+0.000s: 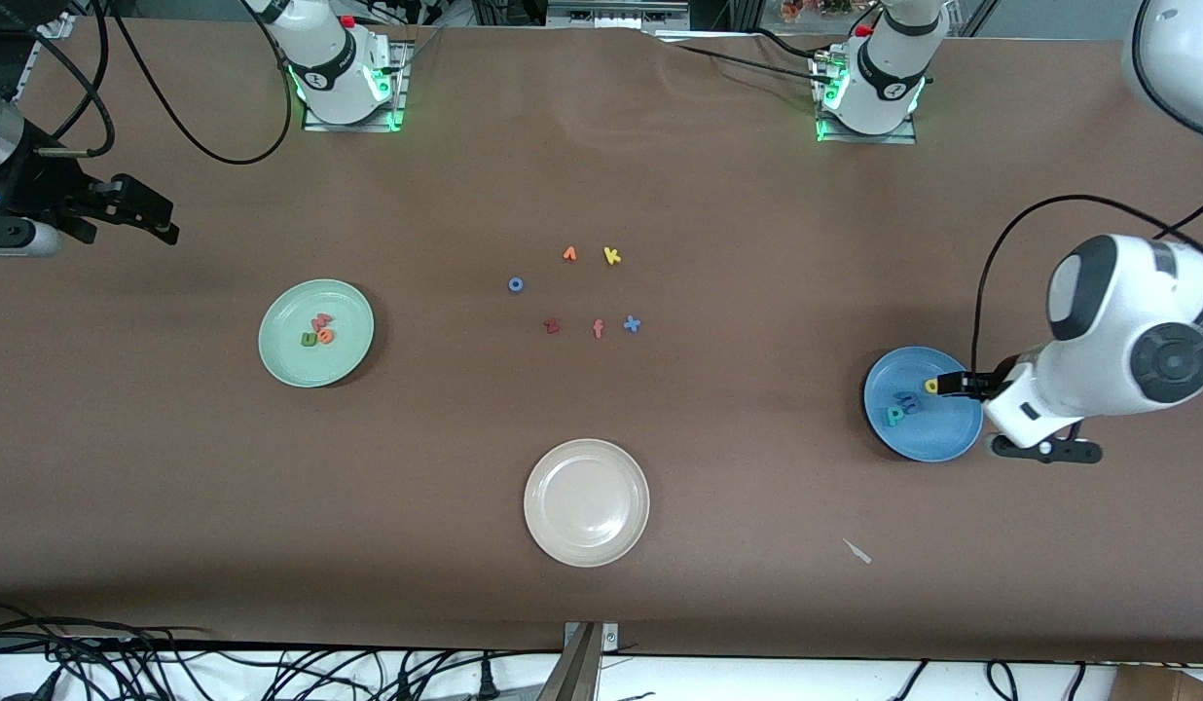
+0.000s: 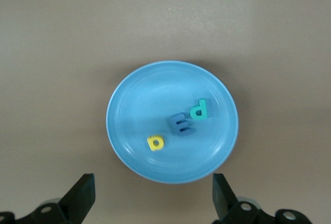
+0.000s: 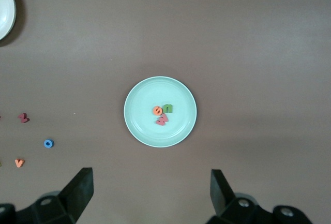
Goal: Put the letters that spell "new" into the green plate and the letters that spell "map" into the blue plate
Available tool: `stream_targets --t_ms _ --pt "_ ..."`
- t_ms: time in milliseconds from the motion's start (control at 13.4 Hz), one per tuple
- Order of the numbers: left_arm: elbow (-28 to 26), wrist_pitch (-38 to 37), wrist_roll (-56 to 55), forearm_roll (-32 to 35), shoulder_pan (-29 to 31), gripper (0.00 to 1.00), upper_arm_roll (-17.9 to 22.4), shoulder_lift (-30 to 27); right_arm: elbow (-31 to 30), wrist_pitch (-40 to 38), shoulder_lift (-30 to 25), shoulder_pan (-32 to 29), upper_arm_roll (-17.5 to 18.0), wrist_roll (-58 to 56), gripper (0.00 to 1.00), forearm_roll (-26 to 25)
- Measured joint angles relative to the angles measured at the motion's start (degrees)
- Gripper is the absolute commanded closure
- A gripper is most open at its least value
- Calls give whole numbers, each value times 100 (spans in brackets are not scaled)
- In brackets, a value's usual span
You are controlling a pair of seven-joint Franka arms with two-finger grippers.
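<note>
The three foam letters for "map" are lying in the blue plate (image 2: 129, 100): the yellow a (image 2: 155, 143), the blue m (image 2: 182, 124) and the teal p (image 2: 198, 109), the m and p almost touching. The letters for "new" are sitting together in the green plate (image 3: 139, 102): the orange e (image 3: 157, 110), the green n (image 3: 168, 108) and the salmon-pink w (image 3: 162, 120).

Such letters are probably very light, soft and a little springy. A grip across the thin flat body, from above, with gentle pressure is likely suiting them best, because they can flip or stick to a finger.

The left gripper (image 2: 152, 195) is hovering over the blue plate with its jaws spread wide and holding nothing. The right gripper (image 3: 150, 195) is waiting high over the table near the green plate, also wide open and empty.

The front view is hiding part of the blue plate under the left arm; the left wrist view is showing all three letters there clearly. Only the front view is showing all the spare letters at the table's middle and the whole beige-white plate (image 1: 587, 458) together.
</note>
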Motion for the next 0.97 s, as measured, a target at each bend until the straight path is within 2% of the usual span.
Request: stream_targets --t_ms 150,299,673,822,972 --pt "-1 -118 10 -799 -562 0 854 -393 0 0 0 -6 0 0 0 0" --pt "2 -212 7 -1093 -820 0 1186 -797 1 -17 0 -12 0 0 0 0" --pt "-2 -1306 61 -1124 -1029 0 1265 -1986 2 -48 0 -13 1 -1 0 -1" --pt "-5 -1845 636 -1125 -1048 0 1266 -2345 3 -48 0 -13 2 -2 0 -13" --pt "-18 -2027 1123 -1125 -1069 0 1267 -2574 5 -48 -1 -13 3 -2 0 -30"
